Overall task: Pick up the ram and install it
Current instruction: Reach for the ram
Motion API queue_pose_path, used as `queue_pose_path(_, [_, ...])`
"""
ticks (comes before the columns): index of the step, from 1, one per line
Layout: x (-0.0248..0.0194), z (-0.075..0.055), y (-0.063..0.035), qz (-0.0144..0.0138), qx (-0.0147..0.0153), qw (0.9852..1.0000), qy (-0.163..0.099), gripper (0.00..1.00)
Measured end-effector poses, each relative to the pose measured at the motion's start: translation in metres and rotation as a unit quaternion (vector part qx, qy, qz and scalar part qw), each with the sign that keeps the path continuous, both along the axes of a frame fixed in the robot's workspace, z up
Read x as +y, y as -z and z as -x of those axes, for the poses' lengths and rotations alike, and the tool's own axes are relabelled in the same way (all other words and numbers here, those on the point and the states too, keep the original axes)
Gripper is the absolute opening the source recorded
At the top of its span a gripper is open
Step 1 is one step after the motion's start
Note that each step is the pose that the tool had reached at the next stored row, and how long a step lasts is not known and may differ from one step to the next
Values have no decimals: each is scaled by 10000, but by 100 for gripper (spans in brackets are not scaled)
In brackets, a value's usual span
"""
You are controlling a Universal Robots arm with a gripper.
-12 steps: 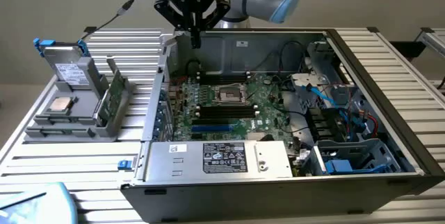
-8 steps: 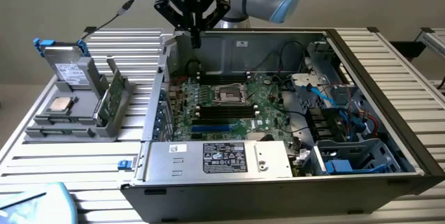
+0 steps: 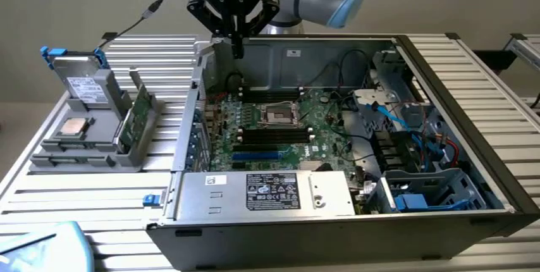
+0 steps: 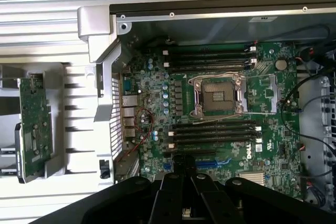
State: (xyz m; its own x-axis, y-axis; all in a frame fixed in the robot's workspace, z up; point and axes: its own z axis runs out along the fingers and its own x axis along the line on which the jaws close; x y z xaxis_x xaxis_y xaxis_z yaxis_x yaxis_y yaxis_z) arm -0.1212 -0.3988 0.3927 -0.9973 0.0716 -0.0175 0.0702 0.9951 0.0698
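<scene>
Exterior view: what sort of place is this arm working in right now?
Probably a lab or workshop bench for computer assembly. An open black desktop computer case lies on its side with its green motherboard exposed, on a ribbed metal table, beside a grey plastic holder carrying spare parts.

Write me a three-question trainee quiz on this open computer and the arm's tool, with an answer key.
1. True or false: the black two-fingered tool, poised over the motherboard of the open metal computer case, is shut.
2. The long black memory slots beside the processor socket are: A) all filled, B) empty, C) hidden under cables.
3. Fill in: the grey plastic holder with the upright green circuit board stands outside the case, on the exterior view's ____.

Key: 1 true; 2 B; 3 left.
</scene>
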Motion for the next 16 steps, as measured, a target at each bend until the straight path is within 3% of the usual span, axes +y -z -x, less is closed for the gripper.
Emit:
queue_pose_path(2, [0, 9, 0, -5, 14, 10000, -1, 11])
queue_pose_path(4, [4, 55, -1, -36, 83, 10000, -1, 11])
queue_pose_path(9, [9, 190, 0, -148, 264, 9995, 0, 11])
queue_pose_path(13, [12, 325, 3, -206, 363, 9991, -1, 11])
queue_pose_path(16, [15, 437, 7, -219, 409, 9989, 0, 11])
